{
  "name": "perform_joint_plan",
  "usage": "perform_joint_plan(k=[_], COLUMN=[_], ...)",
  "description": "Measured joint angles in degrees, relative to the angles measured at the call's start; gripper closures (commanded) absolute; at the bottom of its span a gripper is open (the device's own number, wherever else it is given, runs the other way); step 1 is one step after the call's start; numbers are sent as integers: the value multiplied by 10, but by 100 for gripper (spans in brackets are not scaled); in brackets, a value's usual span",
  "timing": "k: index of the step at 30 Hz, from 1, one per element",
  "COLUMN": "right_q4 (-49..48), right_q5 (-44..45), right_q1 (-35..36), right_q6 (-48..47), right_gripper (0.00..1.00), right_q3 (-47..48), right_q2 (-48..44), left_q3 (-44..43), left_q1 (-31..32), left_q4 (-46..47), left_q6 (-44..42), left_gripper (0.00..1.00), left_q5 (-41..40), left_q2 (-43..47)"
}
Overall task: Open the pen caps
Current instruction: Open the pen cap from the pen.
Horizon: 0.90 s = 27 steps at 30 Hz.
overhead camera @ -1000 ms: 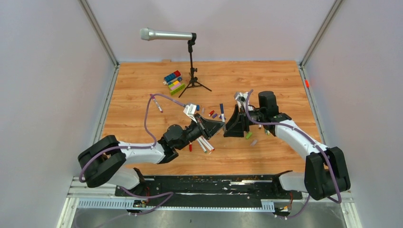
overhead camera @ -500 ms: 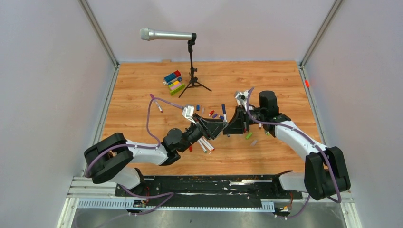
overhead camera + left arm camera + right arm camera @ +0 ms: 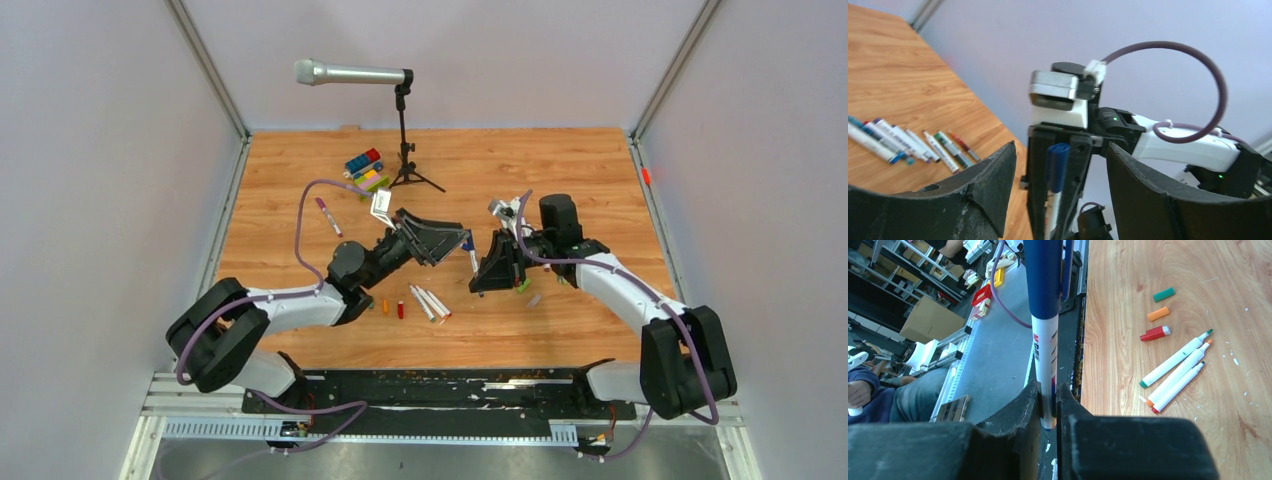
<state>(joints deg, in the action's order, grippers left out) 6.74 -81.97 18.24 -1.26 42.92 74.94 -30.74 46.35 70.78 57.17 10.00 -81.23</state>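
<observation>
From the right wrist we see the right end effector (image 3: 1048, 392) clamping a pen (image 3: 1047, 350) above the tabletop (image 3: 1238, 340), while the left wrist adds the left end effector (image 3: 1060, 170) gaping wide before its blue cap (image 3: 1058, 160).

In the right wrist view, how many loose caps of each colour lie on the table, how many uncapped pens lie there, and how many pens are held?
green cap: 1
orange cap: 1
red cap: 1
uncapped pens, lying loose: 3
blue pen, held in the right gripper: 1
Total: 7
</observation>
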Motion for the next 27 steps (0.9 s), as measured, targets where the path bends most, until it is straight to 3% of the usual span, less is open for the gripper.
perform_joint_plan(k=[9,11,14,22,24,27], right_q4=[11,12,14,-18,-48,-50], right_q5=[0,0,4,9,11,9], right_q1=[1,3,4,9,24,49], right_q6=[-10,-10,-10,23,46,52], right_gripper=[100,100,100,100,100,100], right_q3=[3,3,3,10,5,-2], right_q2=[9,9,10,26,30,36], left_q3=[-24,-26,-32,-34,-27,-29], left_q1=[0,0,0,-4,-10,-84], left_q4=[15,11,10,-46,-67,-71], left_q6=[32,39,47,-19,-49,-78], left_gripper=[48,64,99,100,100,100], left_q5=[47,52,61,22,-33,-146], left_q2=[-43,-53,-59,-19,24,114])
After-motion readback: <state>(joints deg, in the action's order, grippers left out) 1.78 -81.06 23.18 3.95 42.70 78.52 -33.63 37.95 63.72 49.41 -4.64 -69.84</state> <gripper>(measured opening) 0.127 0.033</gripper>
